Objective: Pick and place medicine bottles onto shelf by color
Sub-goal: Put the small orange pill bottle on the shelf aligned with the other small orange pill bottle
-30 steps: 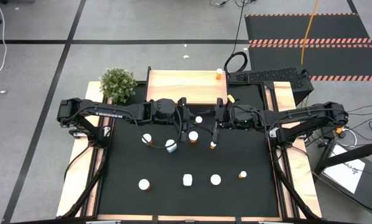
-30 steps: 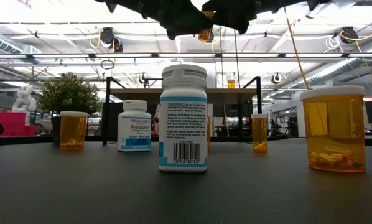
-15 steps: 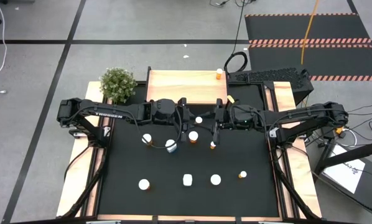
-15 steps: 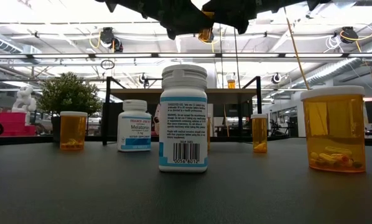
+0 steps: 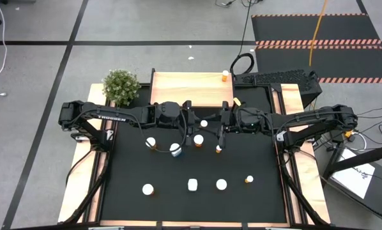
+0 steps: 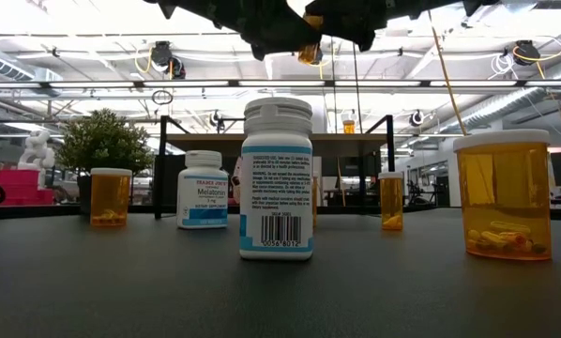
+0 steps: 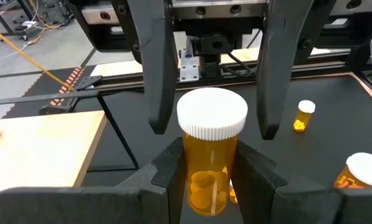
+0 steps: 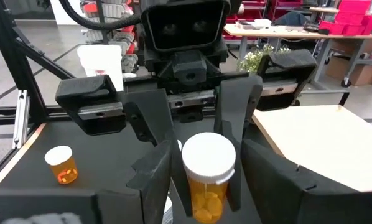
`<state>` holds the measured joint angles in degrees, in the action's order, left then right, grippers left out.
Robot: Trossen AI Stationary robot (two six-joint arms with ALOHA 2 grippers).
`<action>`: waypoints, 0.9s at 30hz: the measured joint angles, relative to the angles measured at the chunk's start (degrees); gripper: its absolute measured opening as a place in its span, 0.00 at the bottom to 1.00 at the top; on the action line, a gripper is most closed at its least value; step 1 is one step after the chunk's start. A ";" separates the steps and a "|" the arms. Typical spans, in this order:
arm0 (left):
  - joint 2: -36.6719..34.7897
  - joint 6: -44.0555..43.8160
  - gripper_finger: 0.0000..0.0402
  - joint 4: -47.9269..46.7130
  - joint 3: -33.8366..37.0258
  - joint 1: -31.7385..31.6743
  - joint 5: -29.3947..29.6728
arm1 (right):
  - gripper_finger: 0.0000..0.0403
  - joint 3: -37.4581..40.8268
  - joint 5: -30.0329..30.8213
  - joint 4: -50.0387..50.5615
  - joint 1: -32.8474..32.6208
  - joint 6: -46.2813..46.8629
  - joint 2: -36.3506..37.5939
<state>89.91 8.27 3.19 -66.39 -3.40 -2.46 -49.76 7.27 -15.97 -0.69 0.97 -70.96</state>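
Nothing is moving since earlier: we are holding an upright orange bottle point(image 7: 211, 155) mid-air above the surface point(image 5: 255, 204), left hand point(image 7: 204, 186) gripping it, right hand point(image 8: 195, 168) spread around it.

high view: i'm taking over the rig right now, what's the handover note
Left gripper: jaws shut on a translucent orange pill bottle with a white cap, held up above the black mat.
Right gripper: jaws open around that same bottle, not gripping.
Low light-wood shelf: one small orange bottle at its far right corner.
Done: that one placed.
Left: the held bottle, plus eight bottles on the mat, orange and white.
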 joint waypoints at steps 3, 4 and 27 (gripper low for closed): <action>0.00 0.00 0.28 -0.07 0.00 0.00 0.00 | 0.45 0.00 0.00 -0.14 0.00 -0.09 0.02; 0.00 0.00 0.28 -0.07 0.00 0.00 0.00 | 0.44 0.00 -0.01 -0.14 0.00 -0.11 0.02; 0.00 -0.66 0.29 -0.07 0.00 0.30 0.85 | 0.30 0.00 -0.07 -0.08 0.00 -0.53 0.02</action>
<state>89.91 7.62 3.12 -66.39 -3.10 -1.61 -49.76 7.20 -16.05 -0.69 0.44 -70.94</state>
